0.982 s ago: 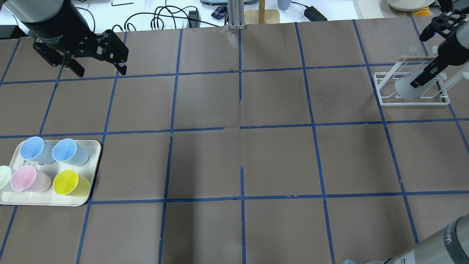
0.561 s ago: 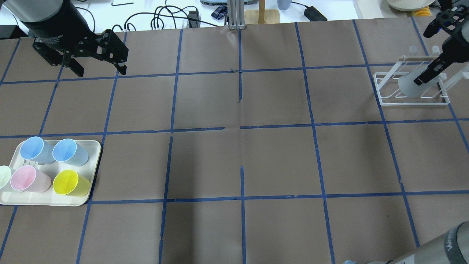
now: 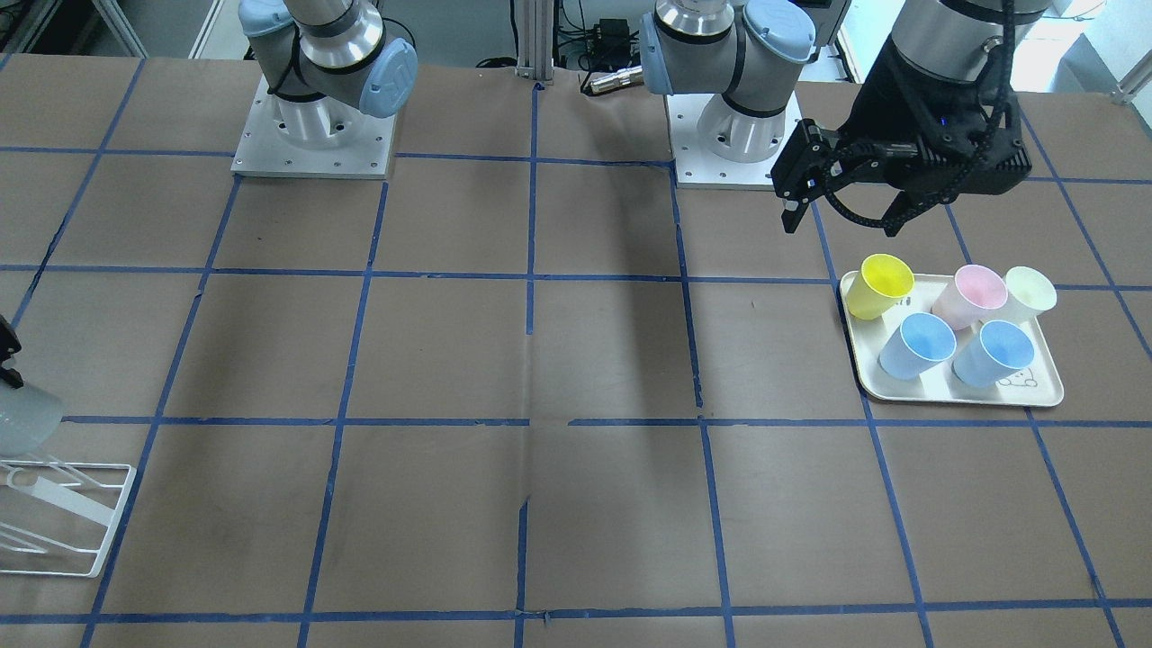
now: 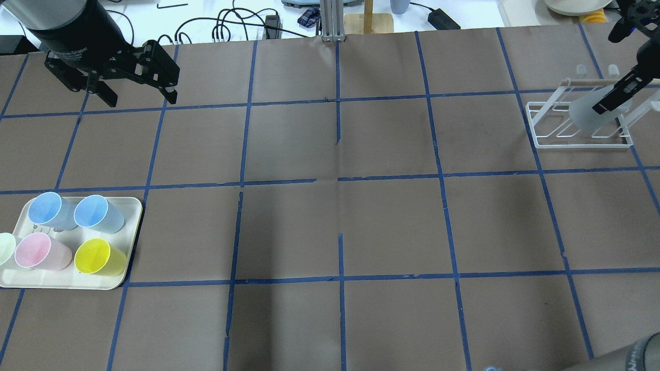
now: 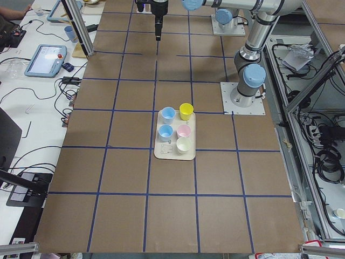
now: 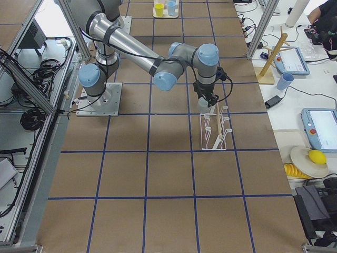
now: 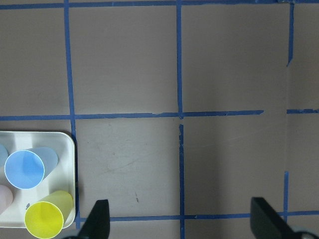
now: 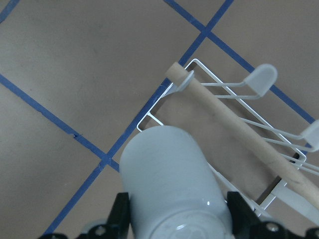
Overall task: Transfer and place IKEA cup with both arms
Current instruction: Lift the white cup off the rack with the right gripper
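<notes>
IKEA cup (image 4: 585, 114) shifted up-right in overhead view, over wire rack (image 4: 541, 140), clamped in right gripper (image 8: 177, 219). Left gripper (image 4: 140, 100) spread wide, empty, held high near tray (image 4: 135, 206). Hand-over judged not yet begun.

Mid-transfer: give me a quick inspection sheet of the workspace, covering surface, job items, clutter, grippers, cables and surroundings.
Surface: table covered in brown paper with a blue tape grid; some tape lines broken.
Job's things: grey IKEA cup held tilted over the white wire rack; cannot tell if it touches the rack.
Clutter: tray with two light-blue cups, a pink cup, a yellow cup and a pale green cup, all upright.
Grippers: right gripper shut on the grey IKEA cup; left gripper open, empty, above bare table beyond the tray.
Cables: black cables past the table's far edge.
Surroundings: tablet and blue cup beside the table.
</notes>
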Motion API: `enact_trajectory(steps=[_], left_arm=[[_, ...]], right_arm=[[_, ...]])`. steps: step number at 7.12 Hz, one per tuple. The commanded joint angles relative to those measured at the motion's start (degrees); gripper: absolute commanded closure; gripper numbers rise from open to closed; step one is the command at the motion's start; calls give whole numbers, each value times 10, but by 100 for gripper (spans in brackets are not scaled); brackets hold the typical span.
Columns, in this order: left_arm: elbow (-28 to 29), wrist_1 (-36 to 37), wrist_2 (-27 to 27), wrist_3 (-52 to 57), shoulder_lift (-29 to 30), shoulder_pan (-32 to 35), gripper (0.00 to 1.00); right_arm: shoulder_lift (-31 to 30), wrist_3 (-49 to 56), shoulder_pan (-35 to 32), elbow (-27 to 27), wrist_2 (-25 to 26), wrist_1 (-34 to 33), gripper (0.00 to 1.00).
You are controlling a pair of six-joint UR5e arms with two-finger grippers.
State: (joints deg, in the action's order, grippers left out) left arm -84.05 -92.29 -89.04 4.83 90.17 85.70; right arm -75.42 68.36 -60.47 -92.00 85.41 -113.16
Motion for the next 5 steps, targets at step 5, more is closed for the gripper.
enact_trajectory(steps=[5], left_arm=[[6, 13, 1, 1, 4, -2, 0]], right_arm=[[-94, -2, -3, 17, -2, 109, 67]])
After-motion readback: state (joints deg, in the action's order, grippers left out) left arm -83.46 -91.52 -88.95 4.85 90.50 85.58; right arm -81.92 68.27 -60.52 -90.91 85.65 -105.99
